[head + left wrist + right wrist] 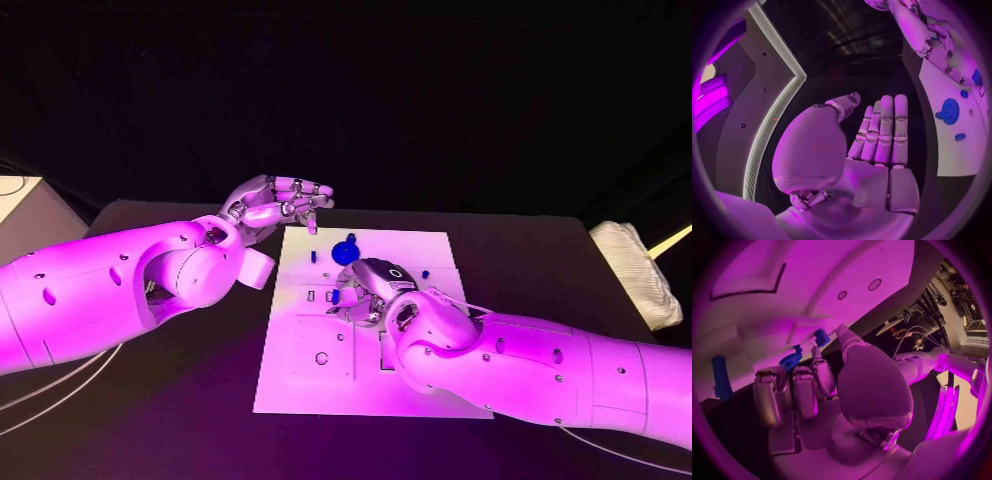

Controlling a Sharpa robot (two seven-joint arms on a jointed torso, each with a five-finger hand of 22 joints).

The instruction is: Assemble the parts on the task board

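Head view shows the white task board [325, 370] lying flat in the middle of the black bench [173, 420]. The left robot hand [277, 204] hangs in the air just past the board's far left corner, fingers loosely curled, holding nothing. The right robot hand [372, 288] is above the middle of the board, and in its wrist view its fingertips are close to a small blue part [791, 360]. A round blue part [345, 252] sits on the board just beyond that hand. A pale folded cloth [639, 272] lies at the bench's right edge.
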